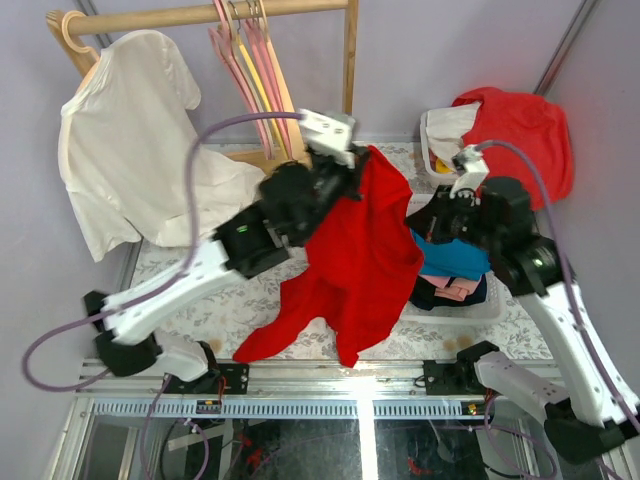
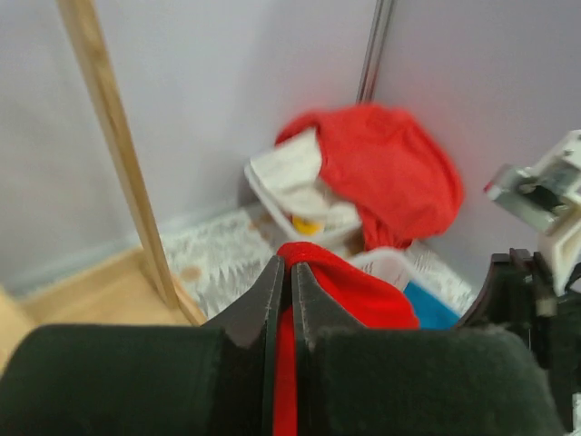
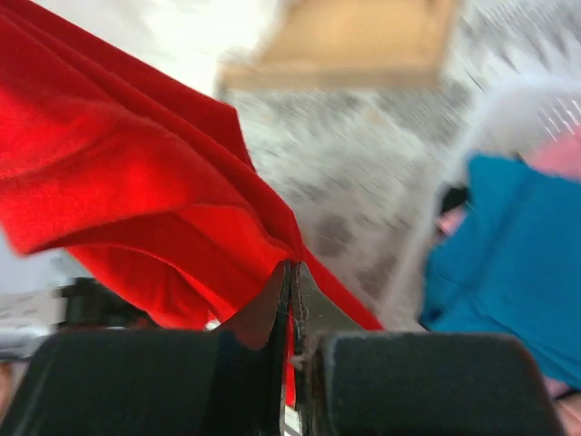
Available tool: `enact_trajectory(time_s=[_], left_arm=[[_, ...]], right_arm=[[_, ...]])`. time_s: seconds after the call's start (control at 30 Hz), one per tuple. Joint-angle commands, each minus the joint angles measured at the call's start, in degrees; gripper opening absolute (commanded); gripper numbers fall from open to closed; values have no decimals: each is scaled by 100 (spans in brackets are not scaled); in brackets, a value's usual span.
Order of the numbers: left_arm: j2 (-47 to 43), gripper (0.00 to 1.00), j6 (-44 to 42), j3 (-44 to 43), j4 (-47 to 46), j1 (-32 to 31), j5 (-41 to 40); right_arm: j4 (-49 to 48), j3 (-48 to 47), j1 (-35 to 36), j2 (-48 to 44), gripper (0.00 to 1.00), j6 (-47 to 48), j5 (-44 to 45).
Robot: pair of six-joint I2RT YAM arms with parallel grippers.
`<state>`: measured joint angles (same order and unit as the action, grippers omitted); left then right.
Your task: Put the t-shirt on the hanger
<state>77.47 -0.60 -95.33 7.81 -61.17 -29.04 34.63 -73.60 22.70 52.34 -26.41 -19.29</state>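
Note:
The bright red t-shirt [image 1: 360, 260] hangs in mid-air over the table's middle, stretched between both grippers, its lower folds trailing down to the front edge. My left gripper [image 1: 358, 178] is shut on its upper edge; in the left wrist view the jaws [image 2: 290, 263] pinch red cloth [image 2: 349, 291]. My right gripper [image 1: 422, 224] is shut on the shirt's right edge, the cloth [image 3: 136, 182] fanning out from its tips [image 3: 292, 265]. One pale wooden hanger [image 1: 70, 30] hooks over the rack's left end, under a white t-shirt [image 1: 130, 150].
A wooden rack [image 1: 200, 15] with pink and yellow hangers [image 1: 245, 70] stands at the back. A white basket [image 1: 432, 150] with a bulky red-orange garment [image 1: 520, 125] sits back right. A tray [image 1: 495, 310] of blue and pink clothes [image 1: 455, 260] lies under the right arm.

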Motion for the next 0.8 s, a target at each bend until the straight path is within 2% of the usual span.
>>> enact_trajectory(time_s=[0.0, 0.17, 0.27, 0.47, 0.63, 0.77], left_arm=[[744, 0, 712, 221, -550, 529, 79], [1068, 0, 1478, 949, -1012, 1162, 634], [1225, 0, 1562, 1174, -1152, 1203, 766], [1266, 0, 1551, 1549, -1495, 1243, 753], [1071, 0, 1492, 1452, -1395, 1265, 647], [239, 0, 1431, 1659, -1149, 1264, 390]], right_arm=[[255, 822, -161, 290, 0, 384, 1546], [104, 1262, -881, 242, 0, 472, 1122], [172, 1387, -950, -32, 0, 395, 1500], [162, 1305, -965, -527, 0, 426, 1377], [-2, 1126, -966, -648, 0, 336, 382], [-207, 886, -962, -568, 0, 216, -1252]])
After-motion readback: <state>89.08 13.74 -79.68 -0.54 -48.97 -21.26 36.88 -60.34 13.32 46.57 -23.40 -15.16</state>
